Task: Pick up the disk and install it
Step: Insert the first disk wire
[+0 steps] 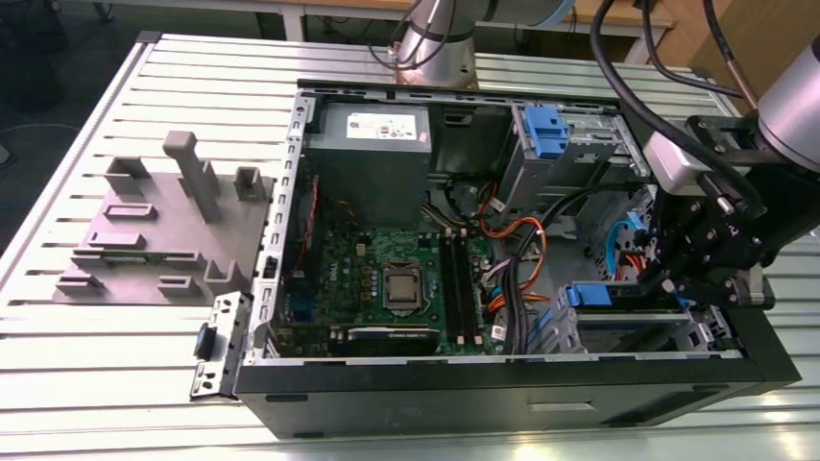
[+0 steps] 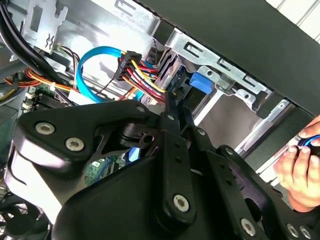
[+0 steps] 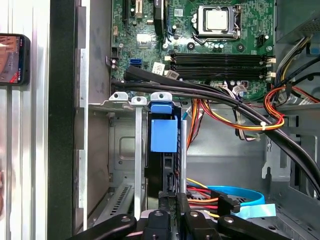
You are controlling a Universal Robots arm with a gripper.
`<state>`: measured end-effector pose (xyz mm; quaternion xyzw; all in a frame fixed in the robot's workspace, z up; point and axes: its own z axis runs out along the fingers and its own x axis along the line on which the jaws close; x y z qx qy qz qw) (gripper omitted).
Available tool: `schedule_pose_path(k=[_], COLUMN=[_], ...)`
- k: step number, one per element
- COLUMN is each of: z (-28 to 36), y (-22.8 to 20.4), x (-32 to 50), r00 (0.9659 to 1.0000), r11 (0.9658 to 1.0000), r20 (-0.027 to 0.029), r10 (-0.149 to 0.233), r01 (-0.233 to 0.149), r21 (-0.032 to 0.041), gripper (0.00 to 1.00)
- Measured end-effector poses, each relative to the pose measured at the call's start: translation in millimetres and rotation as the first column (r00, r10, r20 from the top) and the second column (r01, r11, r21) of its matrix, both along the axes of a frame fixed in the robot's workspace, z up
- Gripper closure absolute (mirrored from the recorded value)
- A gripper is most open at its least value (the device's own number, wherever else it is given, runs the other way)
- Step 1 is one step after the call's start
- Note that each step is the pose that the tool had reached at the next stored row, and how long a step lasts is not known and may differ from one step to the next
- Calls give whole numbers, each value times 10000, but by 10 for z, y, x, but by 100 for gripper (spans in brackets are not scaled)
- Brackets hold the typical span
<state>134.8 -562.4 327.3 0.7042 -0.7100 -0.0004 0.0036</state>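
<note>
Lower right of the exterior view: black linkage gripper [image 1: 698, 274] over the blue-framed silver disk [image 3: 164, 134], standing edgewise in its metal bay, apparently for seating; jaws nearly closed, gripping it.

The disk [image 3: 163, 150] stands on edge in a metal bay of the case, seen edge-on in the first wrist view: a thin dark slab topped by a bright blue carrier tab. Its tab end points toward 12 o'clock, at the motherboard. In the exterior view it [image 1: 597, 296] shows as a blue tab at about 3 o'clock from the CPU socket.
</note>
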Motion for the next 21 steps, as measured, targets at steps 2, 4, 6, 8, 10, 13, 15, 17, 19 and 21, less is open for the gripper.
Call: schedule_pose_path(k=[2, 4, 6, 8, 10, 13, 15, 17, 19, 21], z=[-5, -5, -11, 4, 41, 107, 144, 158, 158, 160], y=[0, 0, 1, 0, 0, 1, 1, 1, 2, 1], x=[0, 0, -1, 0, 0, 0, 0, 0, 0, 0], r00=[10000, 10000, 10000, 10000, 10000, 10000, 10000, 10000, 10000, 10000], r11=[10000, 10000, 10000, 10000, 10000, 10000, 10000, 10000, 10000, 10000], r20=[0, 0, -1, 0, -1, -8, -15, -18, -19, -20], r10=[0, 0, -1, -1, -1, -1, 0, 0, 0, 0], r01=[0, 0, 1, 1, 1, 1, 0, 0, 0, 0], r21=[7, 6, 21, 14, 10, 9, 9, 9, 11, 9], gripper=[82, 82, 81, 81, 75, 75, 75, 76, 89, 89])
